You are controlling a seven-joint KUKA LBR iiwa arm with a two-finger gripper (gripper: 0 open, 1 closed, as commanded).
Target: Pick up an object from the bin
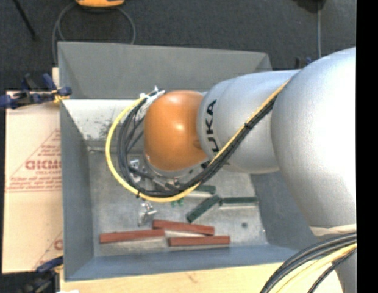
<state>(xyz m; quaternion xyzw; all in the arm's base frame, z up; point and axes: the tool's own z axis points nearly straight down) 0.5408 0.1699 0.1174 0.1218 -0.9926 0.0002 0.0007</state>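
Gripper [146, 212]: hung low beneath the rounded orange wrist cover [172, 130], close to the floor of the grey metal bin [76, 182]. Could not tell whether spread or closed. Stood just beside three long reddish-brown flat sticks [189, 229] lying close together near the front wall. Noted dark green flat sticks [204, 207] nearby. Judged best to square up across one reddish stick's narrow width, descend straight, and avoid pinching two neighbours at once.

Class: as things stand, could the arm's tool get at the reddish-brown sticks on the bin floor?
Probably yes. The tool hangs close by the reddish-brown sticks, which lie flat with nothing on top of them. The dark green sticks lie apart to one side, not in the way.
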